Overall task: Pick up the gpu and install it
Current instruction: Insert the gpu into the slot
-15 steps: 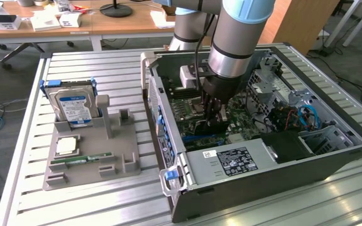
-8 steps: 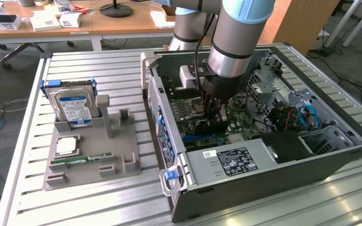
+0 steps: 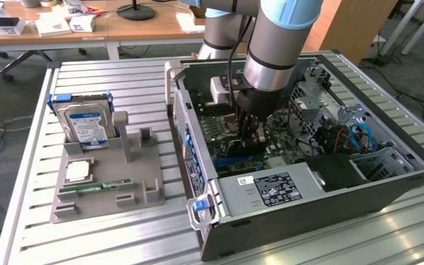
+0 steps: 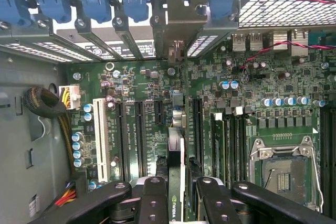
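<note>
One claw (image 4: pixel 181 192) clamping one gpu (image 4: pixel 176 148), one motherboard (image 4: pixel 247 108)

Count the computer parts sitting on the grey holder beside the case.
3: a hard drive standing upright at the holder's far end, a square silver chip before it, and a narrow green memory stick nearest the camera. None appears hidden.

Layout, exterior view | centre-right: your open black metal computer case (image 3: pixel 330 204) on the slatted metal table (image 3: pixel 123 83) | lower left, beside it: grey plastic holder (image 3: pixel 105 207), silver blue-labelled hard drive (image 3: pixel 85 126) upright in it, narrow green memory stick (image 3: pixel 94 188) flat | centre, inside case: gripper (image 3: pixel 249 132) with slim black gpu card (image 4: pixel 176 156) between its fingers, over the green motherboard (image 4: pixel 236 124)
</note>
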### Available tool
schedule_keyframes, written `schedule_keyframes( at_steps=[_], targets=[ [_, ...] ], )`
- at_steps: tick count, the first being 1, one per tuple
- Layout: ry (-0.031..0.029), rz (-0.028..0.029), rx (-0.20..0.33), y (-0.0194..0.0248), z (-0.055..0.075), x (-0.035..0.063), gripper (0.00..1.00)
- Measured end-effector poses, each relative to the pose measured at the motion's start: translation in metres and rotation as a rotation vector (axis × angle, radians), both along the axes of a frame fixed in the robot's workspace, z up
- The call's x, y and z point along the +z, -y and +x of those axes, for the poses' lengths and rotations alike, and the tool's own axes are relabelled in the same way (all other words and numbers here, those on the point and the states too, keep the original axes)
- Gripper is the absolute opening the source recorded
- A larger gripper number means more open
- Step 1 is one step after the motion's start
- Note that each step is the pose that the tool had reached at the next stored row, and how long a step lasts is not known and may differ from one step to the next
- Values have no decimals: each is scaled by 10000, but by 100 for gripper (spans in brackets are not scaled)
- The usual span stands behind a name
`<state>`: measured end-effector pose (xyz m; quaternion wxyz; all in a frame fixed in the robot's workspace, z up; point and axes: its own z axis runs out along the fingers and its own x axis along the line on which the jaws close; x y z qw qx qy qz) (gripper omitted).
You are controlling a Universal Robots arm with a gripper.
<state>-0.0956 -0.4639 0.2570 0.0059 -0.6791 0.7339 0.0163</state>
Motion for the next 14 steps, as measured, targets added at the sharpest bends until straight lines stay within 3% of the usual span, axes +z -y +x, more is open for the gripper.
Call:
schedule_keyframes(
  at_steps=[14],
  targets=[
    [81,1,13,2,0,-12,26]
  ],
)
